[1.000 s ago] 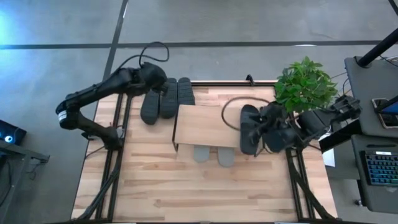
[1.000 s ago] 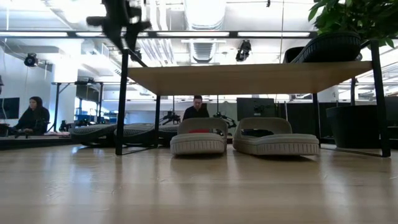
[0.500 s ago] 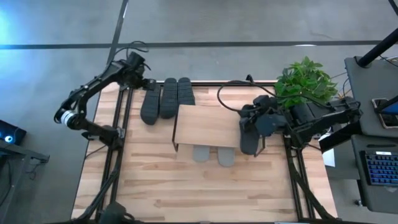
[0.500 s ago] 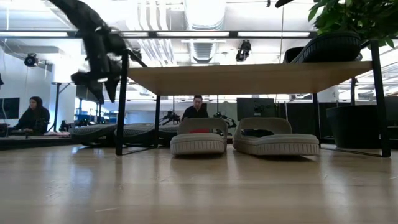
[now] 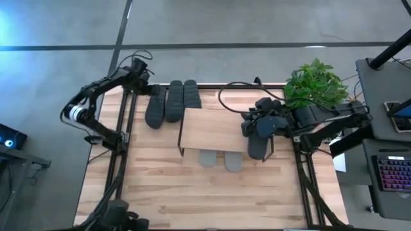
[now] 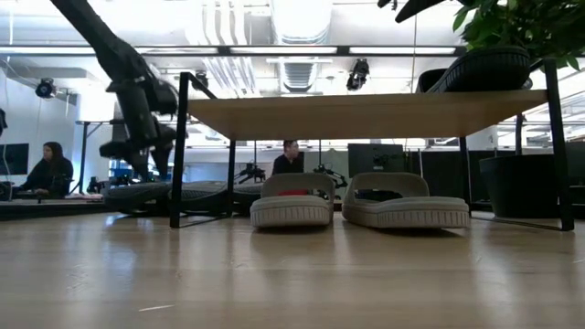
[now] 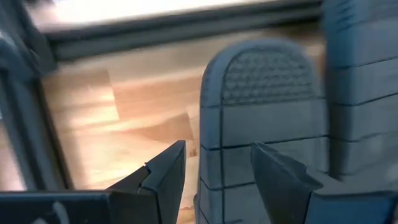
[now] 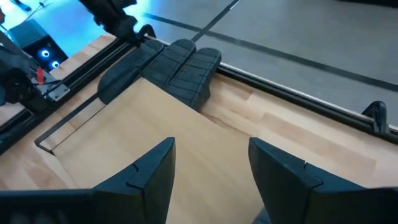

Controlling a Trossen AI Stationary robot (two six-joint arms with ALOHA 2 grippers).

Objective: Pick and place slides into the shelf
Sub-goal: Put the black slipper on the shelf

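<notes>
The left gripper (image 7: 214, 168) hangs open and empty over the outermost dark slide (image 5: 155, 106) at the table's far edge, apparently lining up a grasp. The right gripper (image 8: 208, 162), open, hovers above the shelf (image 5: 212, 128), beside a dark slide on its top (image 5: 257, 138).

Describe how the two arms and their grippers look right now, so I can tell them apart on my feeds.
Both arms are dark, jointed and near-black. The left arm has a light band near its elbow and a looping black cable at its wrist. The right arm trails a long curved black cable. Each gripper has two dark, wedge-shaped fingers.
</notes>
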